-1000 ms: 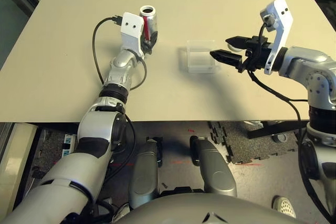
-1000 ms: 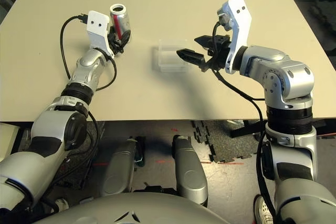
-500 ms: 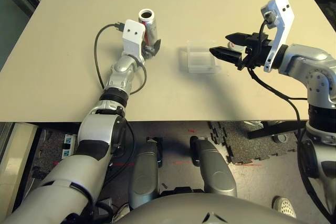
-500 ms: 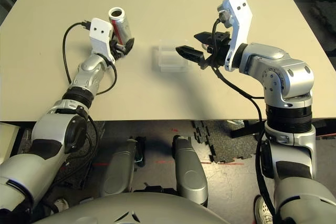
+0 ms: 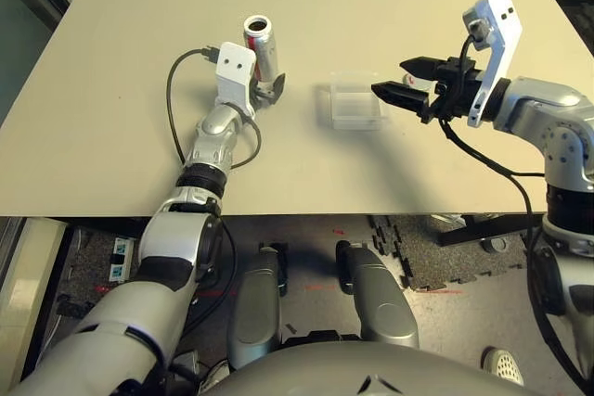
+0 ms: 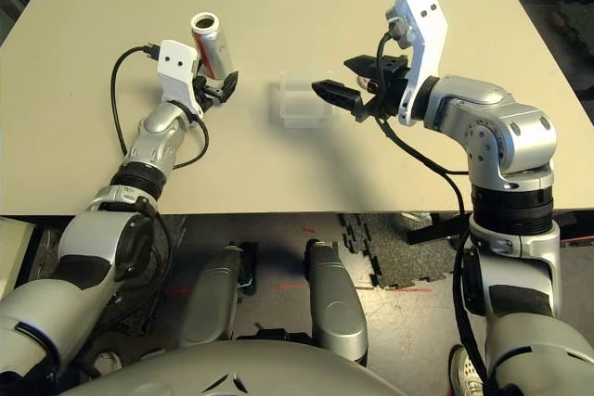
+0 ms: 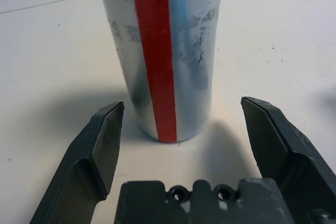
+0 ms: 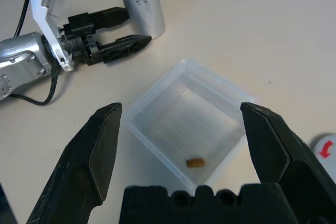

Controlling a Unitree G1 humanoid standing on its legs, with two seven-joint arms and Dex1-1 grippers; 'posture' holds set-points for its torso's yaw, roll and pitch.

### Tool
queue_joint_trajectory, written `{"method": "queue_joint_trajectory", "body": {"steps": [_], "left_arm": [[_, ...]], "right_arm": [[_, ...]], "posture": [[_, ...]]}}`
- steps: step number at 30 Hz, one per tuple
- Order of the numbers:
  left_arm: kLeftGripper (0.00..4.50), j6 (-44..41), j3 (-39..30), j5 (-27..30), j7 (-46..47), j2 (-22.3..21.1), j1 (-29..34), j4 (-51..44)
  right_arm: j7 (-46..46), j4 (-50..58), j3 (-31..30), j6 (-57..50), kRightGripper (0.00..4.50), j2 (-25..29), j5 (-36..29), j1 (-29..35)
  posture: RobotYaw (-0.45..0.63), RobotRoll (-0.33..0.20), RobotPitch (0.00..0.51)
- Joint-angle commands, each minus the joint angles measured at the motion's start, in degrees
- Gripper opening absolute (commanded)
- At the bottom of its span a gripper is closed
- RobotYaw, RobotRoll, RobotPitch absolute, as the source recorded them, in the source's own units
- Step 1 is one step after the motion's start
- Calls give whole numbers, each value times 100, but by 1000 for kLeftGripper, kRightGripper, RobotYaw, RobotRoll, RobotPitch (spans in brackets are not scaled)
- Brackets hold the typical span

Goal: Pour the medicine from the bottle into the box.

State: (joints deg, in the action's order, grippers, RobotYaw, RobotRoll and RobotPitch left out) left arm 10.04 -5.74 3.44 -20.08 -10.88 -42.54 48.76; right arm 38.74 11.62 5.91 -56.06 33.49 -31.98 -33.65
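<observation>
The bottle [image 5: 261, 44], silver with a red stripe, stands upright and uncapped on the table at the left. My left gripper [image 5: 272, 88] is open just on the near side of it. In the left wrist view the bottle [image 7: 168, 51] rises between the two spread fingers [image 7: 100, 145], touching neither. The clear box [image 5: 356, 99] sits mid-table with a small brown pill [image 8: 195, 162] inside. My right gripper [image 5: 390, 78] hovers open at the box's right edge, holding nothing.
A small white cap with a red mark [image 8: 325, 148] lies on the table just right of the box. The tan table [image 5: 111, 136] stretches wide around both arms. A black cable [image 5: 173, 90] loops beside my left wrist.
My left gripper has opened and let go of the bottle, then drawn back slightly toward me. The bottle now stands free and upright. The right arm has barely moved.
</observation>
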Motion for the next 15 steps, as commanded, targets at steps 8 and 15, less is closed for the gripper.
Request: {"method": "queue_joint_trajectory", "body": {"steps": [8, 15], "left_arm": [[4483, -1260, -302, 478, 137, -203, 1544, -2087], [4483, -1444, -797, 930, 117, -546, 1405, -2566]], "right_arm": [[-771, 363, 861, 1, 4500, -270, -257, 542], [-2152, -565, 1502, 1470, 4500, -1191, 388, 603]], "posture": [[-36, 0, 219], [-23, 0, 247]]}}
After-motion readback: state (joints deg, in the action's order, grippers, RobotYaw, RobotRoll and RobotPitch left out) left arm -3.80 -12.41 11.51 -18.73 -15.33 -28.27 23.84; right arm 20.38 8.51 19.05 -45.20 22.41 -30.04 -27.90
